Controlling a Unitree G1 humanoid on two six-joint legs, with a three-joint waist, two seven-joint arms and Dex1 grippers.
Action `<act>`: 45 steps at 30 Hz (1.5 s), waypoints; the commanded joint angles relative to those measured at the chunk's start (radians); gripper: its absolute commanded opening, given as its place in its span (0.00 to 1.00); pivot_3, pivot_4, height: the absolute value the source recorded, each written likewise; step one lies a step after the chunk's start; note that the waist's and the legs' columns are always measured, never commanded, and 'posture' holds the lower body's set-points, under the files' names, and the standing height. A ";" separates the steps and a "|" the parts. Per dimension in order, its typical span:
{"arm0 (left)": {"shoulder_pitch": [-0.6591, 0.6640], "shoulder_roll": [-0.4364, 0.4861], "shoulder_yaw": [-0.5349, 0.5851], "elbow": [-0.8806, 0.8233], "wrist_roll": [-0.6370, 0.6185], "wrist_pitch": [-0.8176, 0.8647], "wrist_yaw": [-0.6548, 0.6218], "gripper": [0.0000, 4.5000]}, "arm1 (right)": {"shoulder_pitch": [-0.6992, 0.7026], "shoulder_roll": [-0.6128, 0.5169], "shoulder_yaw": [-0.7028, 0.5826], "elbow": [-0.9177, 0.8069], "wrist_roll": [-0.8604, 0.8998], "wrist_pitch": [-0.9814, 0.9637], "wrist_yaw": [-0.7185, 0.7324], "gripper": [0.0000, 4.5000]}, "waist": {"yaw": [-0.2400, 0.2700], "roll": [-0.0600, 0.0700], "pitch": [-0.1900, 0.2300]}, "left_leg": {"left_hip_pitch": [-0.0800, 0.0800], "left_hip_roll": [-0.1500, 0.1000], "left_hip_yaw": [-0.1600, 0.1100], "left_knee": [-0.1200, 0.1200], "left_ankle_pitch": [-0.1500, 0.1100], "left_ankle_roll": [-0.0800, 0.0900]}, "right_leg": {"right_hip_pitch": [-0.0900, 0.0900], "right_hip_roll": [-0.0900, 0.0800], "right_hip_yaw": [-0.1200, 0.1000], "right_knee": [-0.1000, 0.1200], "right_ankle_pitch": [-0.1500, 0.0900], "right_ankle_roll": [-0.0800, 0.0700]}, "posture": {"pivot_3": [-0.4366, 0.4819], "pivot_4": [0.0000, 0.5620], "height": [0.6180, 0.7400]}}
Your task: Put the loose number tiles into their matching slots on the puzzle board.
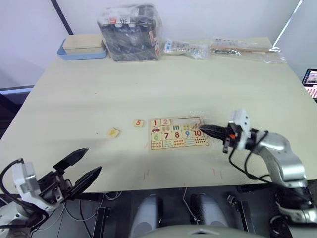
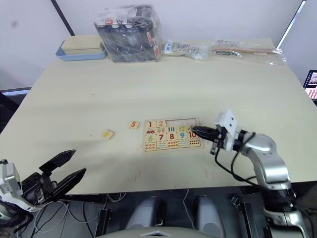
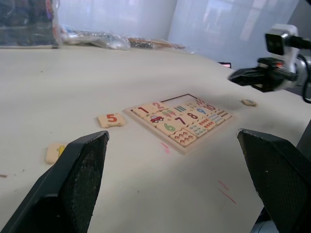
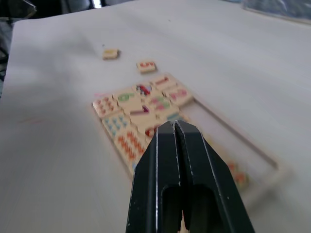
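Board (image 1: 177, 132) lies flat on table (image 1: 148, 89), near the near edge, a little right of centre. Tiles 1 (image 1: 155, 123) and 2 (image 1: 165, 122) seated at left end of far row; rest of that row open, showing a plain recess. Tile 5 (image 1: 138, 123) loose just left of board, apart from it. Yellow-digit tile (image 1: 113, 132) farther left and slightly nearer, digit unreadable. One more small tile (image 3: 249, 102) on table beyond board's right end, under right arm, seen from left wrist.

Far side of table: blue tray (image 1: 81, 48) at far left, plastic-wrapped pack (image 1: 131, 32) beside it, clear bags (image 1: 185, 48) and a long packet (image 1: 242, 48) toward far right. Nothing between loose tiles and board.

Right gripper (image 1: 204, 130) pressed together, fingers (image 4: 182, 160) touching with nothing between, tips at board's right end over the 10 cell. Left gripper (image 1: 83, 167) spread wide, empty, hanging off near left edge of table, well apart from tiles.
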 commanded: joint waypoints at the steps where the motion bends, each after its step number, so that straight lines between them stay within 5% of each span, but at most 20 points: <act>1: -0.012 0.009 0.005 0.020 0.003 -0.008 -0.005 1.00 | 0.100 -0.035 -0.144 -0.091 0.105 -0.011 -0.021 0.01 | 0.001 0.000 0.000 | 0.000 0.000 0.000 0.000 0.000 0.000 | 0.000 0.000 0.000 0.000 0.000 0.000 | 0.48 0.27 1.00; 3: -0.022 0.013 0.004 0.034 0.007 -0.007 -0.011 1.00 | 0.159 -0.052 -0.204 -0.107 0.150 -0.015 -0.020 0.01 | -0.002 0.000 0.000 | 0.000 0.001 0.000 0.000 0.000 0.000 | 0.000 0.001 0.000 0.000 0.000 0.000 | 0.48 0.27 1.00; 9: -0.046 0.027 -0.004 0.070 0.017 -0.005 -0.023 1.00 | 0.331 -0.124 -0.359 -0.091 0.209 -0.072 0.028 0.61 | 0.000 -0.001 -0.001 | 0.000 0.001 0.001 0.000 0.000 0.000 | 0.000 0.002 0.002 0.000 0.000 0.000 | 0.48 0.27 1.00; 11: -0.050 0.029 -0.005 0.078 0.019 -0.005 -0.026 1.00 | 0.376 -0.141 -0.395 -0.068 0.215 -0.095 0.049 0.71 | 0.002 -0.001 -0.001 | 0.001 0.001 0.001 0.000 0.000 0.000 | 0.000 0.002 0.002 0.000 0.000 0.000 | 0.48 0.27 1.00; 14: -0.054 0.034 -0.004 0.093 0.023 -0.007 -0.031 1.00 | 0.439 -0.163 -0.453 -0.012 0.218 -0.141 0.080 0.99 | 0.009 -0.002 -0.001 | 0.001 0.001 0.001 0.000 0.000 0.000 | 0.000 0.001 0.001 0.000 -0.001 0.002 | 0.48 0.27 1.00; 28: -0.063 0.051 -0.006 0.099 0.055 -0.001 -0.012 1.00 | 0.516 -0.157 -0.491 0.159 0.196 -0.288 0.093 0.99 | 0.019 -0.001 -0.001 | 0.001 0.002 0.002 0.000 0.000 0.000 | 0.000 0.002 0.002 0.000 -0.003 0.004 | 0.48 0.27 1.00; 45: -0.058 0.047 -0.023 0.097 0.066 -0.005 -0.015 1.00 | 0.509 -0.174 -0.473 0.164 0.209 -0.287 0.074 0.99 | 0.019 -0.001 -0.001 | 0.001 0.002 0.002 0.000 0.000 0.000 | 0.000 0.001 0.003 0.000 -0.003 0.004 | 0.48 0.27 1.00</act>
